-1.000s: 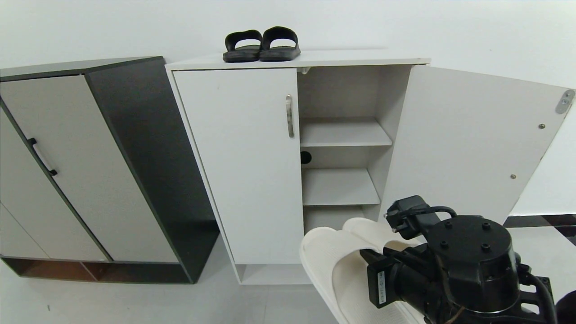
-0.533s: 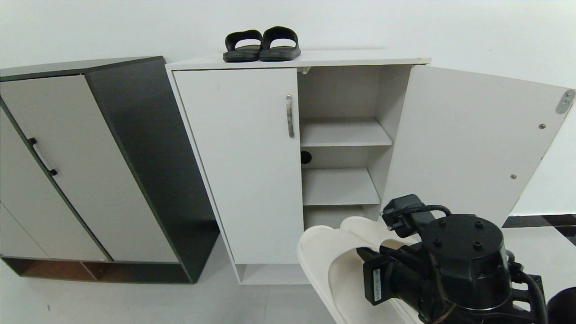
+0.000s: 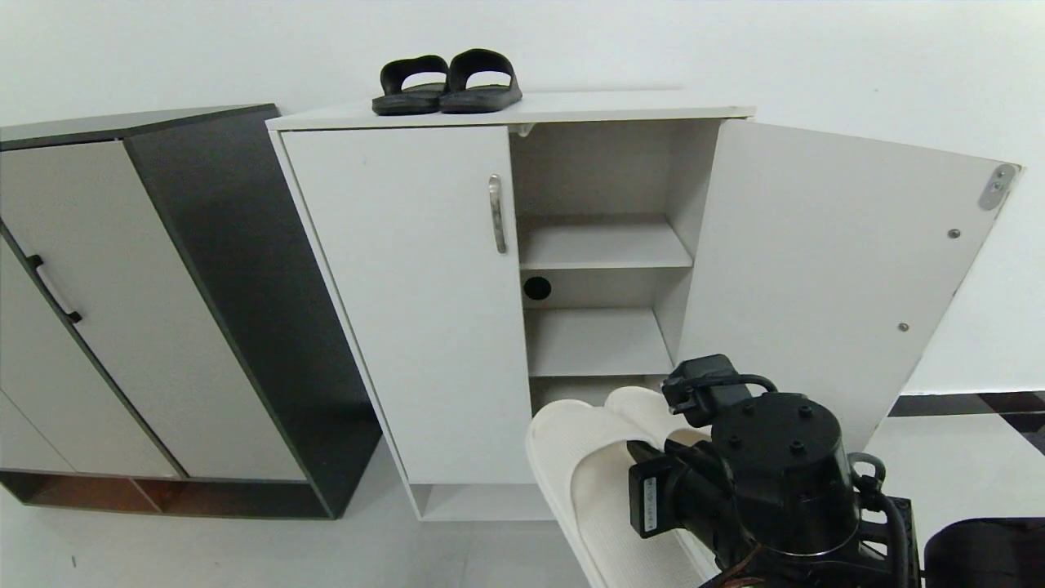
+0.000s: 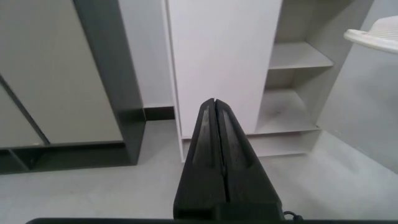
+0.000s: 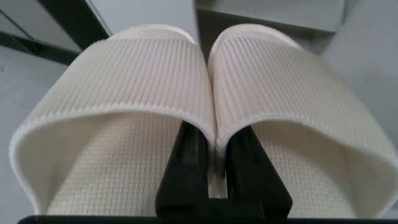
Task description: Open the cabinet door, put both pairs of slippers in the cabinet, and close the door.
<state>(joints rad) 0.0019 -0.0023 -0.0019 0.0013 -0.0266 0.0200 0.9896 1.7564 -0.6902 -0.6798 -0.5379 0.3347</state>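
The whole head view is sliding toward 9 o'clock, cabinet (image 3: 392,310) and all, so the camera is turning and the furniture is not moving. Within that drift the right arm is shifting farther the same way. It is carrying the white slippers (image 3: 584,465) slightly toward 12 o'clock, nearer the open side, so their toes are now overlapping the front of the lowest bay (image 3: 563,388). I am reading this as the approach for stowing the first pair. The open door (image 3: 824,261) is standing swung wide at 3 o'clock, so the opening step is looking done. Placing this pair, fetching the second and closing are all remaining.

The right claw (image 5: 214,163) is pinching the white slippers by their two inner strap walls, with one finger lying inside each shoe. The left claw (image 4: 214,107) is hanging with its fingers pressed together, holding nothing, and facing the cabinet's closed half from well apart.

The white slippers are looking soft and cream-coloured, with ribbed straps and a woven-textured footbed. They are lying side by side and touching, toes pointing at the cabinet, at 5 o'clock in the head view. The black slippers (image 3: 447,82) are sitting together on the cabinet's top at 11 o'clock, not yet picked up. A dark cabinet (image 3: 245,327) is standing just beside at 9 o'clock.
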